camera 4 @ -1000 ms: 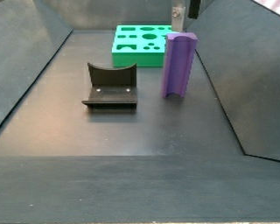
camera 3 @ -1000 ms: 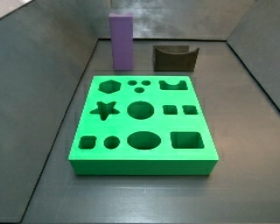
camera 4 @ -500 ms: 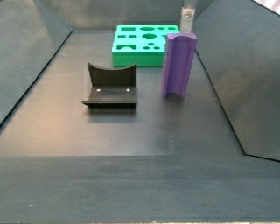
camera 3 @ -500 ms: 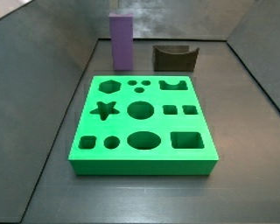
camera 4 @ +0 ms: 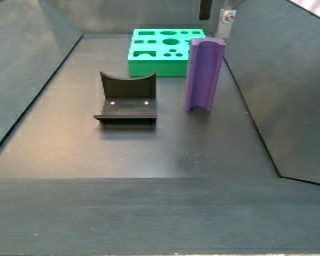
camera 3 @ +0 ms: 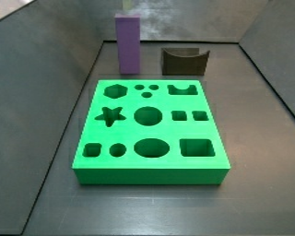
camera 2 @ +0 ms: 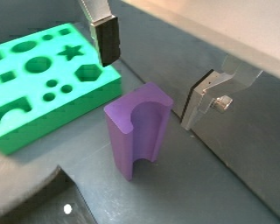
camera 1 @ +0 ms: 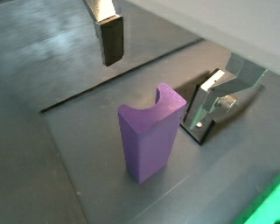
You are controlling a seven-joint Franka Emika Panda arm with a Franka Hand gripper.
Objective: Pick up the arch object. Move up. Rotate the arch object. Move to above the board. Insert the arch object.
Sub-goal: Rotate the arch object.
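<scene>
Lower the gripper [camera 2: 154,79] (jaws spread wide, holding nothing) squarely over the upright arch object [camera 2: 139,129] at frame centre, then close.

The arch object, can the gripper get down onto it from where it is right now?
Probably yes. The arch object stands upright and alone on the floor, apart from the board and the fixture. The gripper hangs above it, nothing between.
</scene>
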